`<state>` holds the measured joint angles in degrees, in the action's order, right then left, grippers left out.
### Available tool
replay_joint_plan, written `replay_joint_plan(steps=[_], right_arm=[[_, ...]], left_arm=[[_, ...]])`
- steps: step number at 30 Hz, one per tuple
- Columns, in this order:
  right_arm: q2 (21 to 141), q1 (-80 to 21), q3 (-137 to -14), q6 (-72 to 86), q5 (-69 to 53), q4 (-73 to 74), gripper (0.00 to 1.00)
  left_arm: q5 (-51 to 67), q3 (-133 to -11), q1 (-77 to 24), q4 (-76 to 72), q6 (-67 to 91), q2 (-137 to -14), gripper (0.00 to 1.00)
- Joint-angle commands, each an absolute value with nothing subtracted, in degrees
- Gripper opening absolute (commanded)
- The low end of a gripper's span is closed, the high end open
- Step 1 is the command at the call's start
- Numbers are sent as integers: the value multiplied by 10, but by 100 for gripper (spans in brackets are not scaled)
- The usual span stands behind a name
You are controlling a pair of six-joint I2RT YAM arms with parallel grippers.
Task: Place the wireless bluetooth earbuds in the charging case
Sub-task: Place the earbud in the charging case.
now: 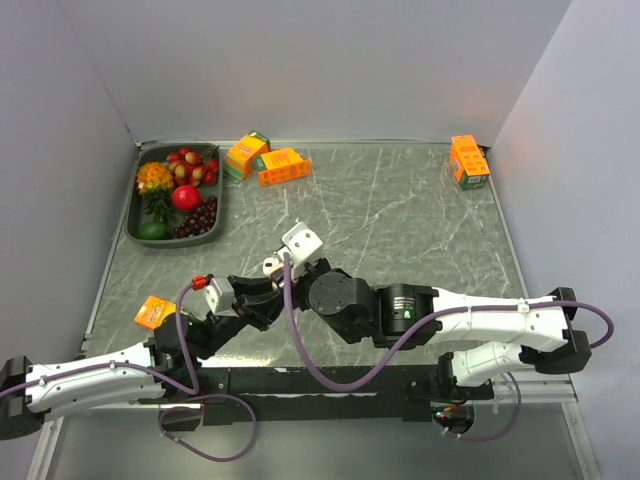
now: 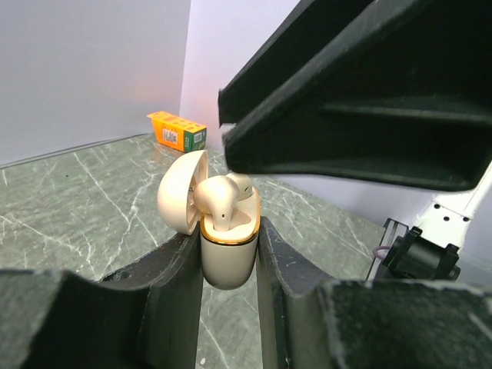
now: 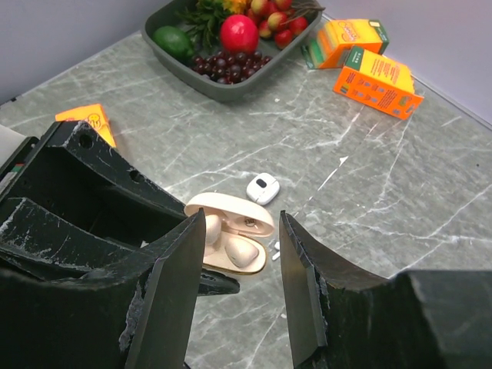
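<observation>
Earbud [image 2: 218, 201] sits up in the case [image 2: 227, 265]. It's cream and glossy, its rounded head poking above the gold rim and its stem down in the socket. That's the left wrist view, the only side-on look we get. The left gripper [image 2: 227, 254] is clamped on the case body, a black finger [image 2: 178, 284] flat against each side, and the lid [image 2: 181, 192] is swung open. A second rounded shape sits behind the earbud. Another bud? Can't tell.

Over to the right wrist view, looking down. The right gripper [image 3: 240, 223] is half spread with nothing held, and the open case shows in the gap below. From here you see the oval lid and two hollows, with the earbud in the one nearer the left gripper. This view also catches what the other misses. A small white case [image 3: 263, 188] lies on the table [image 3: 369, 177] near the cream one, on the tray side. There's also a tiny white speck [image 3: 275, 247] just beside the cream case, too small to name.

Back in the left wrist view, the right gripper's matte black fingers hang above the earbud, apart from it.

In the top view both arms meet over the near middle of the grey-green marbled table, crowding out the case detail. The tray [image 1: 131, 212] of fruit sits in the far left corner, and three of the orange boxes [image 1: 270, 162] lie along the far side.
</observation>
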<state>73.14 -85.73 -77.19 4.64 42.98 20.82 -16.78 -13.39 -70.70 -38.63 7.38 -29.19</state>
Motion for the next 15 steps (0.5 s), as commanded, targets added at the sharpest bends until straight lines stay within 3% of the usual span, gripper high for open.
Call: replay_joint_plan(steps=[1,15], right_arm=[[743,-861,-801,45,424,214,51],[737,-860,-798,72,439,248,51]], left_arm=[[-161,-133,-709,-407,84,-284,1],[-164,-134,-710,-405,81,-283,1]])
